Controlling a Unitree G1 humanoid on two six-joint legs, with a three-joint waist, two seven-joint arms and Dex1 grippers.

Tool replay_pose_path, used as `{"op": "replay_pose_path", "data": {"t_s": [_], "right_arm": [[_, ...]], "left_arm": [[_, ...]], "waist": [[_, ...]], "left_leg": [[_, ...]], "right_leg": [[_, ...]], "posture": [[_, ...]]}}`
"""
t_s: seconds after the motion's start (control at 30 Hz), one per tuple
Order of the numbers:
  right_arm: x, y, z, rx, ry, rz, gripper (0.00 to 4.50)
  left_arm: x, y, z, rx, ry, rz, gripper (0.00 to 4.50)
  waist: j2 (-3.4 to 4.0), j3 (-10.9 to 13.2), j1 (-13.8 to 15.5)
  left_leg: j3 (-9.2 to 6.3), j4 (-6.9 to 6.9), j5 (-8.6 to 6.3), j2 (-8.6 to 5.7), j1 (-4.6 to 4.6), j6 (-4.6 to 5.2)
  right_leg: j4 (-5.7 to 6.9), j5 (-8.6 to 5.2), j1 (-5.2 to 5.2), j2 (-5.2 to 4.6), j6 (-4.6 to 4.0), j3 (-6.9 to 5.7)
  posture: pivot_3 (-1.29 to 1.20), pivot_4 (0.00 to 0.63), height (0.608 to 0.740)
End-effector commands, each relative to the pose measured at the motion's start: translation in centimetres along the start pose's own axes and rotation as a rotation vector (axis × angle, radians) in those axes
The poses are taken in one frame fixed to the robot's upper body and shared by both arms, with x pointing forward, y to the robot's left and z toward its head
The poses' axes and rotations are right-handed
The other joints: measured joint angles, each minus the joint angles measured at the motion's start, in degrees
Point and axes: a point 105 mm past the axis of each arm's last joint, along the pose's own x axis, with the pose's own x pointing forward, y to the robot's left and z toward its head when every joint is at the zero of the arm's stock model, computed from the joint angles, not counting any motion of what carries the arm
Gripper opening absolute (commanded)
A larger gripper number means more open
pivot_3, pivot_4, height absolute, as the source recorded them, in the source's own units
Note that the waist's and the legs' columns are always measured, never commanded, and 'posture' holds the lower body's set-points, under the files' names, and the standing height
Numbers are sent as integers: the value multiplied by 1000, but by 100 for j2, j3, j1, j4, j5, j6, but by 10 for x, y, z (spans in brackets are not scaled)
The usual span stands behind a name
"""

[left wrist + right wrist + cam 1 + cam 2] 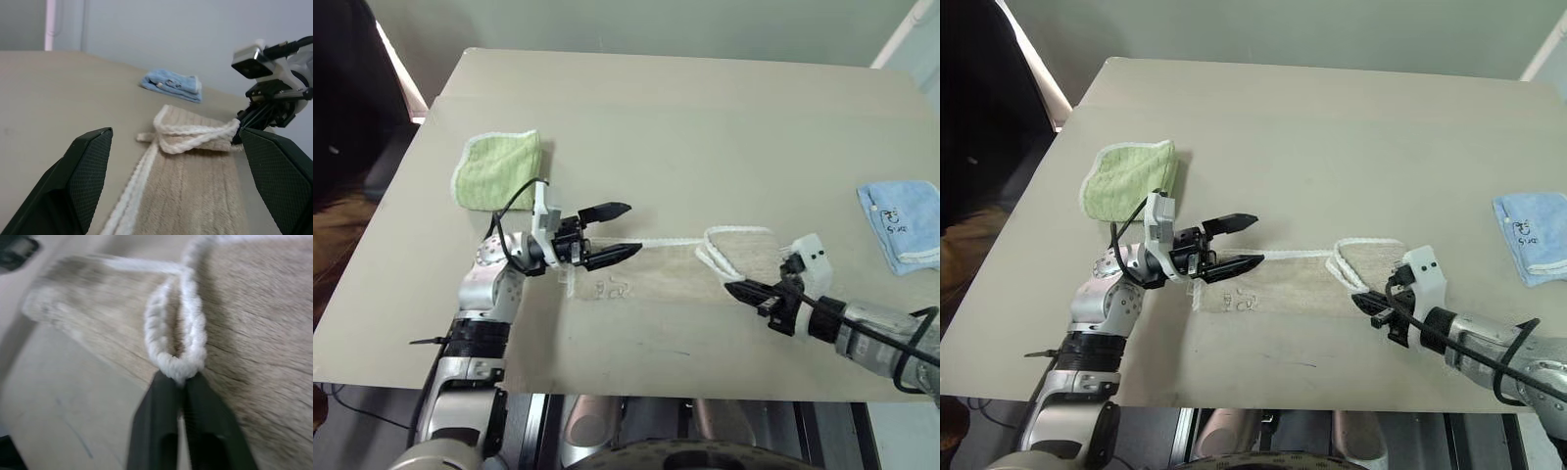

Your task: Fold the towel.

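The towel (671,276) is a long beige strip with white corded edging, lying flat near the table's front edge. Its right end is folded back on itself, and the cord makes a loop (176,333) there. My left gripper (632,229) hovers open over the towel's left end, pointing right along it, and its fingers (83,171) stand wide apart. My right gripper (732,288) reaches in from the right. Its fingertips (168,382) are pinched on the tip of the corded loop at the folded end.
A folded light green towel (499,168) lies at the table's left, just behind my left arm. A light blue towel (904,223) lies at the right edge. The beige table (705,117) stretches bare toward the back, and its front edge runs close below both grippers.
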Motion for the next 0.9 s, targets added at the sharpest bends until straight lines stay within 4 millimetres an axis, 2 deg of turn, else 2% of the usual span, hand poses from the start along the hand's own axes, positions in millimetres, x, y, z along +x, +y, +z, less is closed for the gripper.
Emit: {"op": "replay_pose_path", "data": {"t_s": [0.03, 0.17, 0.3, 0.4, 0.47, 0.57, 0.67, 0.83, 0.87, 0.9], "right_arm": [[-1, 7, 4, -33, -37, 29, 1655], [-4, 12, 4, -39, -54, 51, 3043], [-20, 12, 26, -71, -193, 57, 4484], [-39, 10, 47, -102, -306, 62, 4484], [-45, 7, 53, -116, -339, 54, 4500], [-47, 3, 54, -115, -351, 65, 3850], [-47, -3, 60, -134, -386, 39, 2812], [-35, -28, 64, -189, -425, -80, 975], [-32, -31, 63, -195, -428, -84, 616], [-29, -33, 63, -203, -434, -89, 245]], "left_arm": [[4, -1, 11, 40, -16, -30, 4500], [7, 0, 14, 49, -27, -39, 4500], [10, -2, 17, 43, -33, -56, 4500], [20, 1, 24, 12, -85, -26, 4500], [24, 3, 27, 3, -109, -11, 4124], [28, -5, 25, -18, -119, -57, 3183], [36, -6, 22, -6, -102, -58, 2095], [69, -14, 23, 20, -148, -70, 231], [75, -15, 23, 19, -157, -66, 0], [81, -16, 23, 24, -160, -57, 0]], "waist": [[0, 0, 0], [0, 0, 2], [0, 0, 2], [-1, 0, 7], [-2, -1, 9], [-2, -1, 0], [-2, -1, -3], [-2, 0, 1], [-2, 0, 4], [-2, 0, 7]], "left_leg": [[0, 1, 0, 0, -1, -1], [1, 4, 1, -1, -2, -7], [2, 3, 2, -1, -4, -12], [3, 4, -5, -2, -6, -29], [4, 4, -13, -2, -5, -49], [3, 2, -12, 0, -2, -61], [3, -4, 3, 1, 1, -52], [4, 4, 32, -1, 3, -5], [4, 4, 41, -2, 2, 8], [3, 4, 44, -2, 3, 12]], "right_leg": [[-1, -3, 0, 0, -5, 0], [-1, -4, 0, 0, -6, 1], [-1, -8, -1, 0, 0, 1], [-2, -11, 1, -1, 9, 2], [-3, -10, 3, -1, 8, 2], [-3, -6, 3, 0, 3, 1], [-2, -5, 1, 0, 4, 1], [-4, 6, 9, -2, 12, 2], [-4, 7, 10, -3, 14, 2], [-3, 8, 11, -3, 14, 2]], "posture": [[0, 150, 728], [0, 150, 728], [0, 150, 728], [0, 150, 728], [0, 150, 728], [0, 150, 728], [0, 150, 728], [0, 150, 728], [0, 150, 728], [0, 150, 728]]}}
